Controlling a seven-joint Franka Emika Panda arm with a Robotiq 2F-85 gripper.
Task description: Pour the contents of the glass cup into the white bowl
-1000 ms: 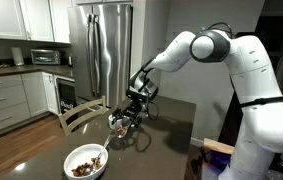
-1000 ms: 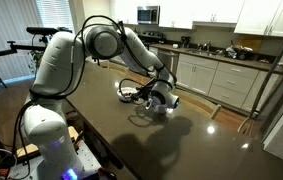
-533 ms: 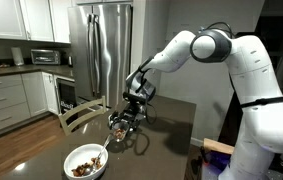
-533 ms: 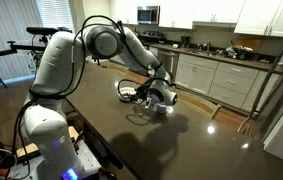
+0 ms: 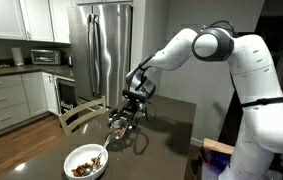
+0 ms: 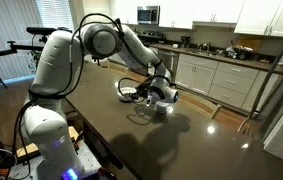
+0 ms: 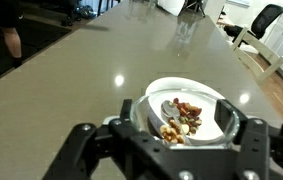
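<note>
My gripper (image 5: 122,120) is shut on the glass cup (image 5: 118,124) and holds it tilted above the dark table, up and to the right of the white bowl (image 5: 85,162). In the wrist view the clear glass cup (image 7: 141,120) sits between the two fingers of my gripper (image 7: 179,128). Through and past it I see the white bowl (image 7: 209,92) with brown food pieces and a spoon. Some brown pieces lie near the glass's rim. In an exterior view my gripper (image 6: 162,98) hangs over the table; I can make out the bowl there.
The bowl stands near the table's edge (image 5: 131,170). A wooden chair (image 5: 79,113) stands at the table's side, with a steel fridge (image 5: 106,50) behind. Kitchen counters (image 6: 221,60) line the wall. Chairs (image 7: 253,35) show at the table's far side.
</note>
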